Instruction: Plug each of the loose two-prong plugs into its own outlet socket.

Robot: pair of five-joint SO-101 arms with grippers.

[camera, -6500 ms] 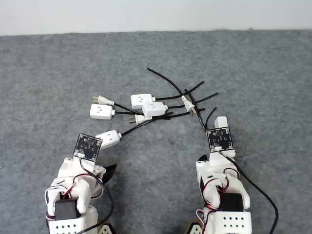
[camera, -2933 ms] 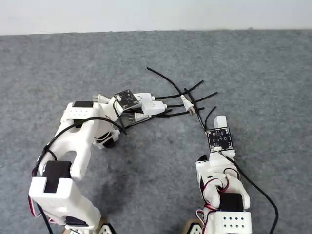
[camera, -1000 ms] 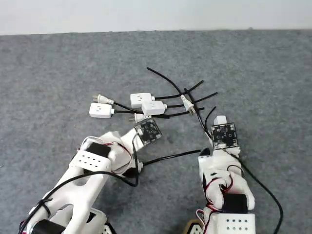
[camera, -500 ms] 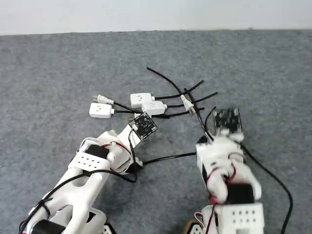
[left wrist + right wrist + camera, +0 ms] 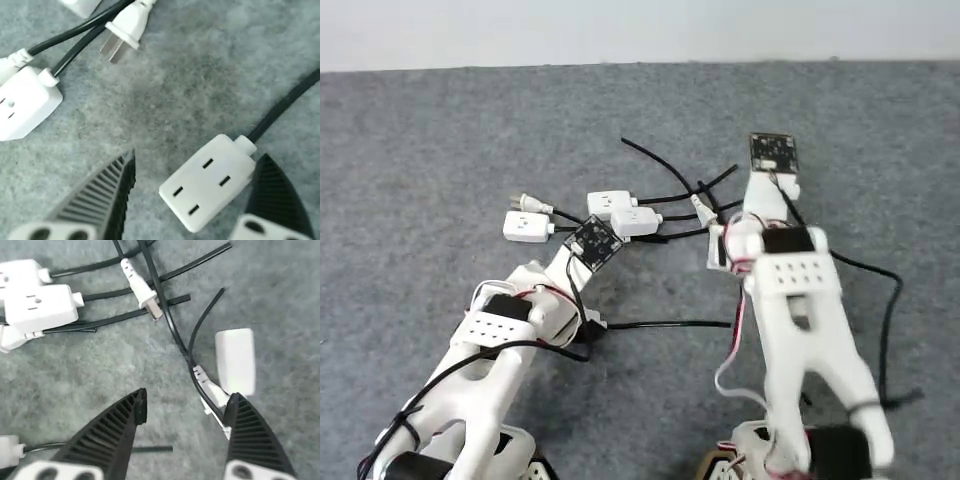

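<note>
— Surface?
— Grey carpeted table (image 5: 410, 130), with a pale wall at its far edge.
— Plugs and sockets?
— Clustered mid-table, black cords crossing. One two-prong plug (image 5: 127, 27) lies loose with its prongs bare. Near it an outlet socket (image 5: 210, 186) rests flat on the table.
— Left gripper?
— Left gripper (image 5: 197, 162): jaws released, straddling that socket.
— Right?
— Right gripper (image 5: 188, 396): jaws released, grasping nothing, above a black cord (image 5: 200, 325). A second plug (image 5: 142, 294) lies beyond, unplugged.

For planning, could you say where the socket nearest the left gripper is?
In the left wrist view, the socket sits between the open fingers of the left gripper.
</note>
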